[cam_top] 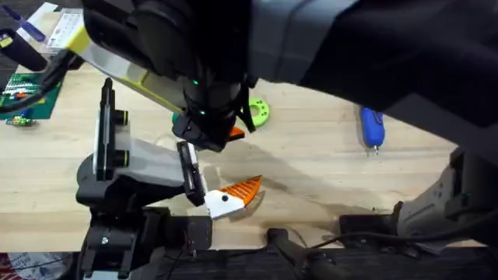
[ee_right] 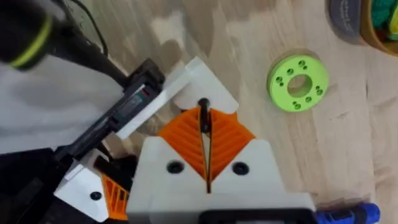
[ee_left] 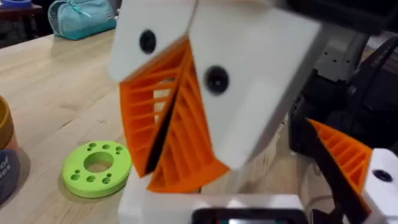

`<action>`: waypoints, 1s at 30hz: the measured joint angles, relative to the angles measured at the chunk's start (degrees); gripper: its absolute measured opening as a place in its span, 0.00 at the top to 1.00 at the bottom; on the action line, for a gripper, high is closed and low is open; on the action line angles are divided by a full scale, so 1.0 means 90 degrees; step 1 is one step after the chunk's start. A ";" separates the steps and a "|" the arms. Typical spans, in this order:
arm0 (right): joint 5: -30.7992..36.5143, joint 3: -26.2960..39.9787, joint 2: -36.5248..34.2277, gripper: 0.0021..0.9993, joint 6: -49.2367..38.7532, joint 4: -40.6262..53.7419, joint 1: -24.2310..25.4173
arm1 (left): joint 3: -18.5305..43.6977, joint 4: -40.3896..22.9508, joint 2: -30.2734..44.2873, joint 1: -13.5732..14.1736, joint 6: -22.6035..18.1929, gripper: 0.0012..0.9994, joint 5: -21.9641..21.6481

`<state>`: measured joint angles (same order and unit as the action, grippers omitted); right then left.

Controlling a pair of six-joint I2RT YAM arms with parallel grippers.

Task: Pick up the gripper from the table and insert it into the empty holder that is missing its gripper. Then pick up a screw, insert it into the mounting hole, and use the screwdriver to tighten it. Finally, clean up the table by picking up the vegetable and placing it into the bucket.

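The holder (cam_top: 148, 163) stands at the table's left, grey-white on a black base. The orange ribbed gripper (cam_top: 241, 190) on its white block sits at the holder's right end, and its tip (ee_left: 342, 152) points away from the holder. My right gripper (cam_top: 214, 134) hangs just above the holder's white plate (ee_right: 193, 78). Its pads are shut on a thin black screw (ee_right: 204, 115). In the left wrist view the right gripper (ee_left: 177, 180) looms large and points down. The blue screwdriver (cam_top: 372, 127) lies at the far right. I cannot make out the vegetable.
A green disc with holes (cam_top: 257, 112) lies just beyond the right gripper. A brown bucket (ee_right: 380, 42) stands past the disc with green and yellow shapes inside. A green circuit board (cam_top: 23, 93) sits at the far left. The right arm hangs dark over the table's back half.
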<state>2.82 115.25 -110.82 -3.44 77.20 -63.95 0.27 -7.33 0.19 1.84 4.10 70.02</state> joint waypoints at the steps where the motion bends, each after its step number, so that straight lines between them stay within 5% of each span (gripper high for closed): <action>1: 0.0013 0.0005 0.0002 0.99 0.0000 -0.0006 -0.0002 | 0.0000 0.0000 0.0002 -0.0002 0.0000 0.01 0.0000; 30: 0.0044 0.0012 -0.0017 0.99 0.0000 -0.0444 -0.0043 | 0.0000 0.0002 0.0002 -0.0007 -0.0027 0.01 -0.0016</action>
<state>3.22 115.35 -110.98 -3.44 73.21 -64.34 0.27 -7.31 0.21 1.78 3.86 69.87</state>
